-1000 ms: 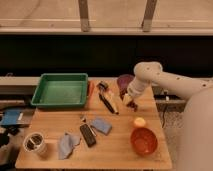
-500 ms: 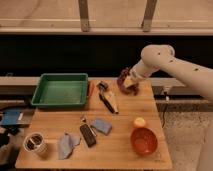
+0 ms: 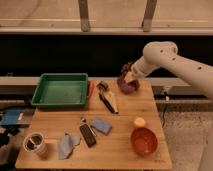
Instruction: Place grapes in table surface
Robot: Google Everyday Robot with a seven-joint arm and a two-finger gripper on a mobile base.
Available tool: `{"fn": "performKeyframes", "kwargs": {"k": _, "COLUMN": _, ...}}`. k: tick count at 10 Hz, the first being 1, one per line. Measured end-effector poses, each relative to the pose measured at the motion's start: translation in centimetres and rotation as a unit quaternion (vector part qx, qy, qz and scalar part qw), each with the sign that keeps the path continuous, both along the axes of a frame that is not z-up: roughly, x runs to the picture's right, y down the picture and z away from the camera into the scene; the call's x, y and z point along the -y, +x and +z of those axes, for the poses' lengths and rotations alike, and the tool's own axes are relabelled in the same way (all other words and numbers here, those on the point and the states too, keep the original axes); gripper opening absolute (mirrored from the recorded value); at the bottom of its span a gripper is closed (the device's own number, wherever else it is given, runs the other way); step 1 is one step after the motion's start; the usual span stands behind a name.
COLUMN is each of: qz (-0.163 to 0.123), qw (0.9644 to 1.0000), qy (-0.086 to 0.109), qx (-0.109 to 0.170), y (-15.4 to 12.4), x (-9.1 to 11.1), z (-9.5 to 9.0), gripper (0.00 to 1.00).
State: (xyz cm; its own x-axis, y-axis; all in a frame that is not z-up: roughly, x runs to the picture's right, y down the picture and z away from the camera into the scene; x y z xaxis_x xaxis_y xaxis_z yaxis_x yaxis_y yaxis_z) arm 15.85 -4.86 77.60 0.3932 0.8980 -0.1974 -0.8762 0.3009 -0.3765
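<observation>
No writing or label is large enough to be read on any object. The gripper [image 3: 128, 75] is held at the far right corner of the table surface [image 3: 120, 150], at the end of a white arm that comes in from the right. A dark red, bumpy shape, taken to be the grapes [image 3: 125, 67], is seen at the gripper, and the gripper is closed on it. Directly below the gripper a purple bowl [image 3: 128, 87] is placed on the wood. A black utensil [image 3: 106, 101] is laid just left of the gripper and lower in the view, and a green tray [image 3: 60, 90] is found farther to the left. Well in front of the gripper, toward the camera, a small yellow-orange fruit [image 3: 139, 121] is set just beside a red-orange bowl [image 3: 144, 141]. To the front left, a blue pad [image 3: 102, 125], a dark flat object [image 3: 88, 135], a blue cloth [image 3: 67, 145] and a metal cup [image 3: 35, 144] are spread out. The table top is made of light-brown planks. Behind the gripper a dark wall is seen, and a speckled floor [image 3: 186, 131] is seen to the right.
</observation>
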Motion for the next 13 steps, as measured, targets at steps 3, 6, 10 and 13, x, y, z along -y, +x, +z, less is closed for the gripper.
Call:
{"fn": "performKeyframes", "kwargs": {"k": 3, "qz": 0.010, "qw": 0.9992, "qy": -0.030, "qx": -0.024, "y": 2.4, "x": -3.3, "z": 3.5, "gripper": 0.00}}
{"fn": "performKeyframes", "kwargs": {"k": 6, "qz": 0.016, "qw": 0.9966, "qy": -0.070, "qx": -0.039, "y": 3.5, "x": -6.2, "z": 6.5, "gripper": 0.00}}
{"fn": "performKeyframes", "kwargs": {"k": 10, "qz": 0.010, "qw": 0.9892, "qy": -0.134, "qx": -0.059, "y": 4.2, "x": -10.5, "z": 10.9, "gripper": 0.00}}
{"fn": "performKeyframes", "kwargs": {"k": 13, "qz": -0.003, "qw": 0.9802, "qy": -0.183, "qx": -0.074, "y": 4.9, "x": -13.4, "z": 12.4, "gripper": 0.01}}
